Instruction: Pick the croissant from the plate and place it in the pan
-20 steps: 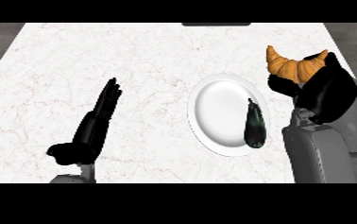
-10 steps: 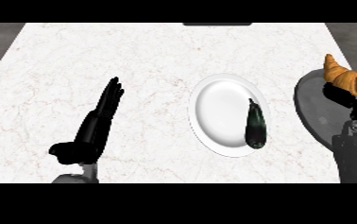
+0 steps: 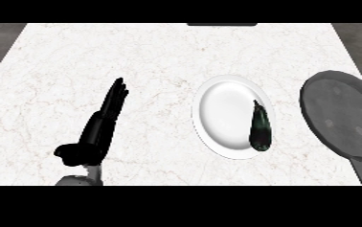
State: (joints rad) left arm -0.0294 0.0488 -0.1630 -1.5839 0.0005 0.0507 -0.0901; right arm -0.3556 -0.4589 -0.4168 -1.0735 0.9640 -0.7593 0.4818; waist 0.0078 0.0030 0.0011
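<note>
Croissant and right hand gone from our view

Half a second ago we saw the croissant at the right edge, over the pan point(image 3: 336, 116). Now neither it nor the right hand shows, and the pan's visible part is bare, so we judge the placing unconfirmed. The left hand point(image 3: 99, 130) rests at lower left, fingers straight, holding nothing (well apart from the pan). The plate point(image 3: 222, 106) at centre carries only a dark vegetable point(image 3: 260, 128).

The counter point(image 3: 141, 49) looks like smooth veined white marble, the plate point(image 3: 222, 111) glossy white, the pan point(image 3: 336, 113) matt dark grey.
</note>
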